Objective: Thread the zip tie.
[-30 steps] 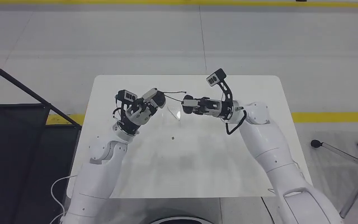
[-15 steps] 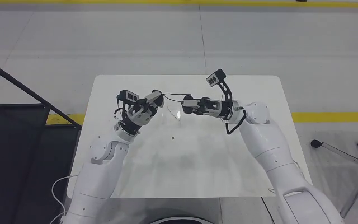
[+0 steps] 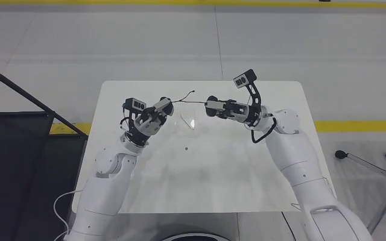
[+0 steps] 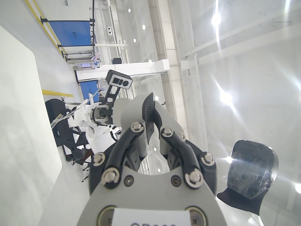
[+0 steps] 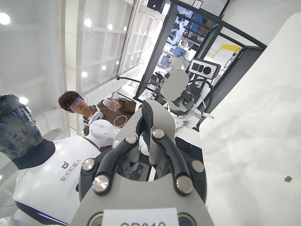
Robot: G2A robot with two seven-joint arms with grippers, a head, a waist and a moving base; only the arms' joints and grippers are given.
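Top view, over the far half of the bench: left claw and right claw both look clamped on the zip tie, strung between them. I'd pull slow and straight, tension even. Wrist views show the pads pressed tight; the strap's span reads better from above.

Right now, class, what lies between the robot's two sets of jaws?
The zip tie: a thin dark strand spans the gap from the left jaws to the right jaws, above the white table. The top view shows it.
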